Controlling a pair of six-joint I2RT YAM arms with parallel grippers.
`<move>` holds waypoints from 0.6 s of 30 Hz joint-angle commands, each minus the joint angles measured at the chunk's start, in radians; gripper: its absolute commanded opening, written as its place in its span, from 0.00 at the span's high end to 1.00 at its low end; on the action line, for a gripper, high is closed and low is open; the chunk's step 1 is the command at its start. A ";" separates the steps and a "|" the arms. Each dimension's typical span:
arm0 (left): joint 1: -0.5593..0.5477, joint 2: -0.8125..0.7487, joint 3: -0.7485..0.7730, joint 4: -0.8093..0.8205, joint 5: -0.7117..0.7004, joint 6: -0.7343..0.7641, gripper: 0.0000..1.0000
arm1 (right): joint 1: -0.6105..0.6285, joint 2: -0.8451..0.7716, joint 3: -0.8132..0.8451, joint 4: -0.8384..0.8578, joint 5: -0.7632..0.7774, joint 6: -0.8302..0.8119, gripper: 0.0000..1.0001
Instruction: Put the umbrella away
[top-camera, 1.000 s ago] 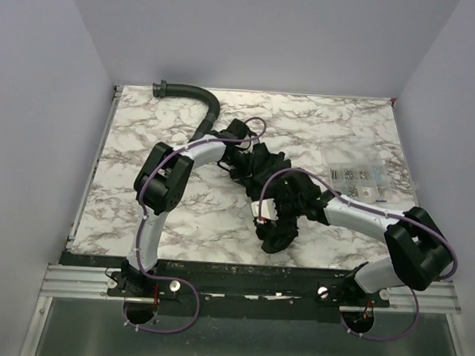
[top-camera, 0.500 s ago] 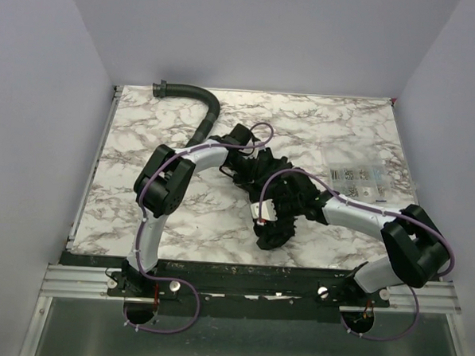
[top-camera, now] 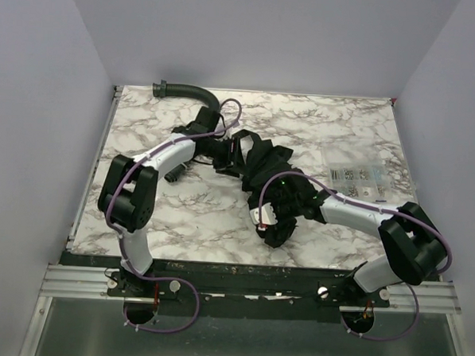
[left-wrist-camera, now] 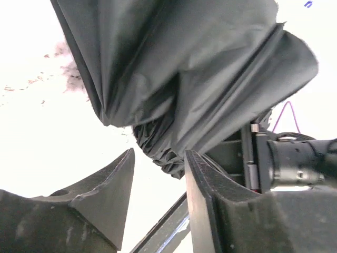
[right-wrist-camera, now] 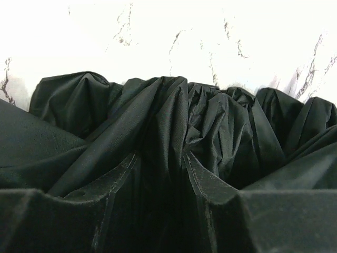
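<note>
Marble-patterned bench (top-camera: 344, 124) is carrying everything, with pale walls rising around it. Near its middle the umbrella (top-camera: 262, 159) is lying crumpled, a dark fabric bundle stretching from the centre toward the near edge, its canopy gathering into loose pleats. At the nearer end the right gripper (right-wrist-camera: 162, 158) is pinching a fold of that fabric, the cloth filling the narrow gap between its fingers. At the farther, left end the left gripper (left-wrist-camera: 159, 155) is hovering with its fingers apart, bare bench showing between them; the fabric is bunching just beyond the tips rather than between them. Behind the umbrella a black ribbed hose (top-camera: 200, 103) is curving from the far left corner toward the left arm. Off to the right a clear box of small parts (top-camera: 353, 178) is sitting apart from the bundle.
</note>
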 commanded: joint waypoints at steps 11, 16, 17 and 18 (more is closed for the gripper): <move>0.087 0.055 0.184 -0.026 -0.071 -0.014 0.35 | 0.007 0.058 -0.033 -0.257 -0.011 -0.162 0.65; 0.051 0.205 0.402 -0.212 -0.118 0.006 0.38 | 0.025 0.067 -0.001 -0.320 -0.014 -0.218 0.65; 0.037 0.218 0.407 -0.222 -0.134 0.009 0.38 | 0.030 0.064 0.004 -0.331 -0.024 -0.228 0.65; 0.024 0.226 0.402 -0.229 -0.148 0.009 0.39 | 0.037 0.063 0.010 -0.346 -0.028 -0.236 0.65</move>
